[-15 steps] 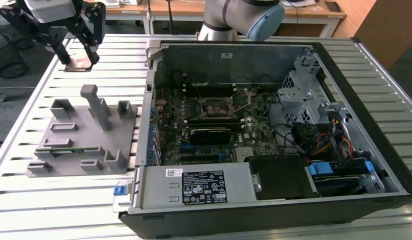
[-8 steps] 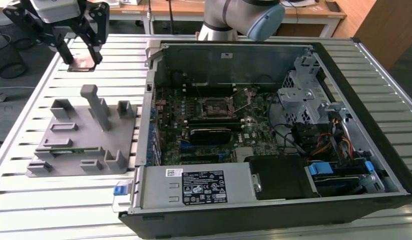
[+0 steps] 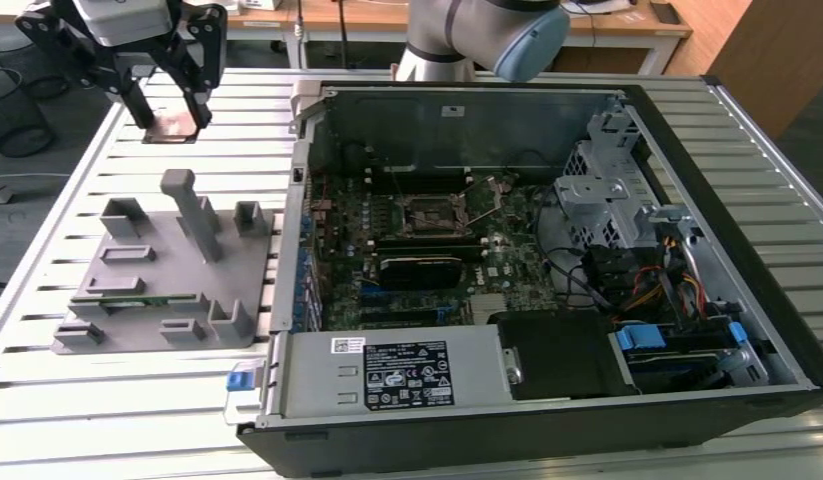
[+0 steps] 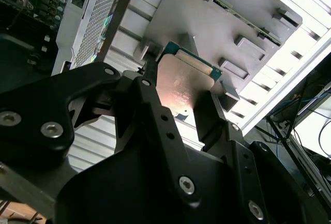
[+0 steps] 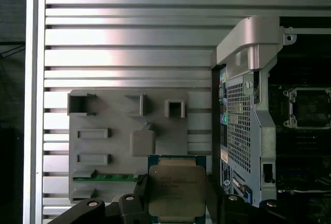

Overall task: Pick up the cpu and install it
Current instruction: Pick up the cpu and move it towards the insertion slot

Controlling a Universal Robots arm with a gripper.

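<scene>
Now fingers closed on cpu edges, over slatted table; open computer case holds motherboard.

The gripper, clamped on the cpu, hangs over bare slats of the table with open air around it. Nearer the camera in the exterior view, the grey fixture block raises upright posts. To the exterior view's right the case wall stands as a rim between gripper and motherboard. Above the socket the case lies open; the drive cage and cables crowd the side away from that wall, the power supply the near end
</scene>
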